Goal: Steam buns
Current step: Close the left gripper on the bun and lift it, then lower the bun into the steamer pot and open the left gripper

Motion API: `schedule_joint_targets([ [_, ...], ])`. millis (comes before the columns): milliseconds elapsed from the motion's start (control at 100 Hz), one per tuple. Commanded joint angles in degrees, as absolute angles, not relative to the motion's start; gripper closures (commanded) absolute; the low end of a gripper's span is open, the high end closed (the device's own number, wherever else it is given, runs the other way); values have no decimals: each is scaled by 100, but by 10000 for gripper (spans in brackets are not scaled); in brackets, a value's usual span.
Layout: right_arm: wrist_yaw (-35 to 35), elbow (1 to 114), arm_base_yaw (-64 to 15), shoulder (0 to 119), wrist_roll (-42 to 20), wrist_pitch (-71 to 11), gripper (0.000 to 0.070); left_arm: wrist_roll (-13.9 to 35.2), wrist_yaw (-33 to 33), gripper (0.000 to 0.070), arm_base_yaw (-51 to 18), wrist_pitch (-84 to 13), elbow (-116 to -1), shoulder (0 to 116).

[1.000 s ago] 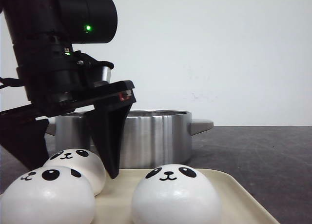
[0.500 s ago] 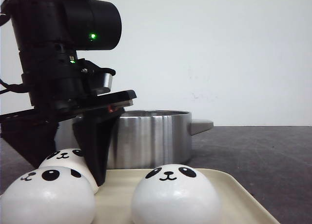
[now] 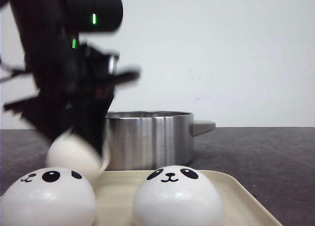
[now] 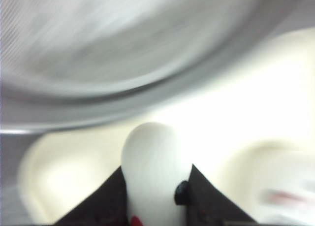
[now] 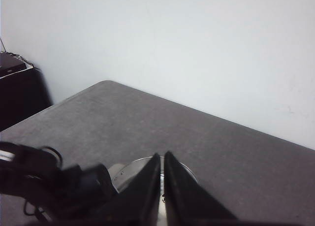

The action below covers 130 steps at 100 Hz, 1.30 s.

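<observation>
My left gripper (image 3: pixel 74 145) is shut on a white panda bun (image 3: pixel 74 158) and holds it just above the cream tray (image 3: pixel 231 196), in front of the steel pot (image 3: pixel 147 137). In the left wrist view the bun (image 4: pixel 153 172) is squeezed narrow between my black fingers (image 4: pixel 204 196), with the pot wall (image 4: pixel 123 48) behind. Two more panda buns sit on the tray, one at the front left (image 3: pixel 47 196) and one in the middle (image 3: pixel 177 196). My right gripper (image 5: pixel 162 159) is shut and empty, in front of the pot (image 5: pixel 179 169).
The pot has a flat side handle (image 3: pixel 203 126) pointing right. The dark grey table (image 3: pixel 266 157) runs to a white wall behind. A black box (image 5: pixel 12 63) stands at the table's far corner in the right wrist view.
My left gripper has closed on the back-left bun and lifted it off the tray; the arm is blurred with motion. The other two buns have not moved.
</observation>
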<state>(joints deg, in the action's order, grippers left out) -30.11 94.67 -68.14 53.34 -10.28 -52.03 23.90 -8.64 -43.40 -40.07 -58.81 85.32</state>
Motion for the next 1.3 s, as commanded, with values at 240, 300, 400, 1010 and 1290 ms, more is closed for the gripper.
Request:
schedule_joint_targets([
  [240,-3070,9553,-6882,5384,-1002,-5151,697,2241,-548,700,-4644,-3850,-6578,7640],
  [300,-3070,9553,-6882,5387,-1002,-5151,697,1962,-305,700,-4523,-3817,-6807,7706],
  [400,-3068,9553,-6882,5389,-1004,-5151,697,1559,-250,699,-4204,-3933,-7279,8038],
  [1010,-3148,9553,-6882,5389,-1208,-5529,697,1203,202,698,-2917,-4508,-9242,11050],
  [1290,-3205,9553,-6882,5387,-1437,-5857,697,1210,200,488,-2808,-4508,-9242,11493],
])
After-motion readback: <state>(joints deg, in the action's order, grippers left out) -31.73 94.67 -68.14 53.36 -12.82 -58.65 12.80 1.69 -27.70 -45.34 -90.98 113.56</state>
